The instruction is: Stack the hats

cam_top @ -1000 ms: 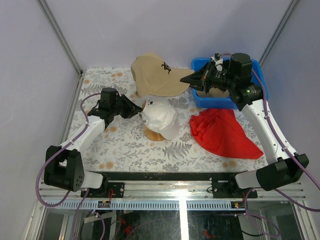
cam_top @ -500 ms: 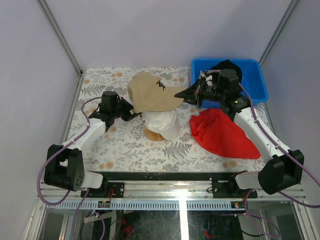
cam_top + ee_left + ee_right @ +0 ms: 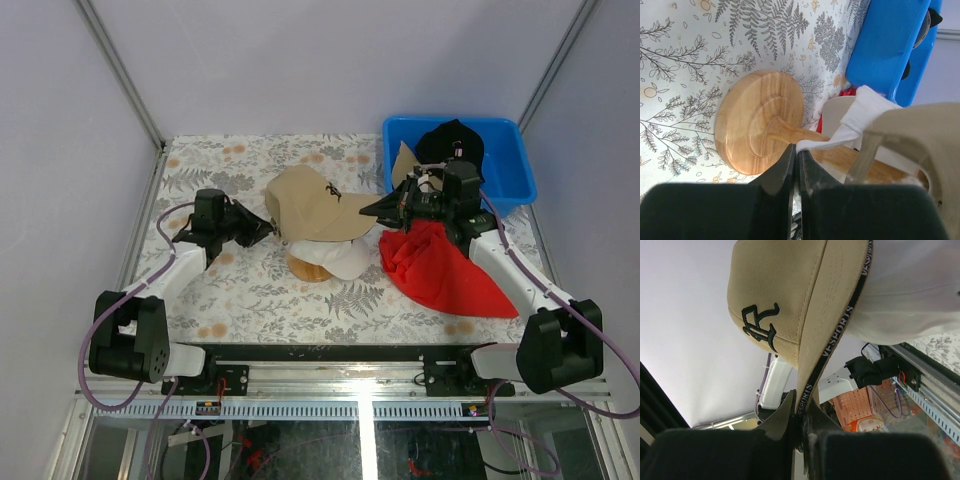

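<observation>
A white cap [image 3: 340, 262] sits on the wooden stand [image 3: 305, 270]. A tan cap [image 3: 310, 203] with a dark logo lies over it. My right gripper [image 3: 385, 209] is shut on the tan cap's brim [image 3: 835, 315], with its jaws at the brim edge in the right wrist view [image 3: 802, 407]. My left gripper [image 3: 262, 229] is shut on the white cap's back edge [image 3: 817, 145], just above the stand's round base [image 3: 760, 125]. A black cap [image 3: 450, 140] and a second tan cap [image 3: 404, 162] lie in the blue bin [image 3: 505, 170].
A red cloth [image 3: 445, 265] lies on the table right of the stand, under my right arm. The blue bin stands at the back right corner. Frame posts and walls close in the table's back and sides.
My right gripper has lowered the tan cap's brim over the white cap. My left gripper has stayed at the white cap's left edge.
</observation>
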